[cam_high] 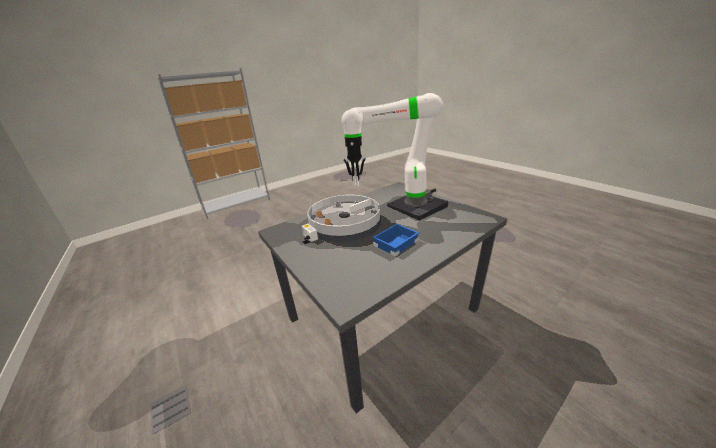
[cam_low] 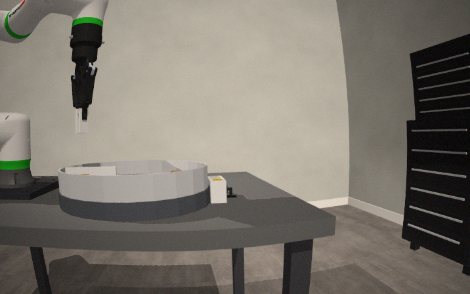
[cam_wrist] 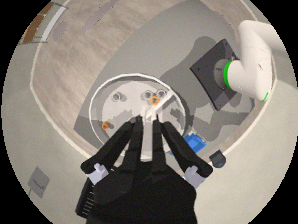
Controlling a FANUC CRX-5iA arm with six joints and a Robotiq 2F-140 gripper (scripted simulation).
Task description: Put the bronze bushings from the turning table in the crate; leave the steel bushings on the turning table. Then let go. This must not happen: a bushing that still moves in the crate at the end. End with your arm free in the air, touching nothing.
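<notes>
The round white turning table (cam_high: 344, 213) stands on the grey table; it also shows in the side view (cam_low: 133, 188) and the wrist view (cam_wrist: 136, 106). Two bronze bushings (cam_high: 323, 217) lie near its left rim. Another bronze bushing (cam_wrist: 153, 100) shows just past my fingertips in the wrist view. Small grey steel bushings (cam_wrist: 120, 98) lie on the far side of the disc. The blue crate (cam_high: 396, 237) sits to the right of the turning table and looks empty. My gripper (cam_high: 355, 179) (cam_low: 81, 126) hangs high above the back rim of the turning table, fingers shut with nothing between them.
A white guide bar (cam_high: 361, 204) crosses the turning table. A small white control box (cam_high: 307, 230) stands at its left edge. The arm's base (cam_high: 417, 203) is at the back of the table. A shelf with cardboard boxes (cam_high: 213, 132) stands by the wall.
</notes>
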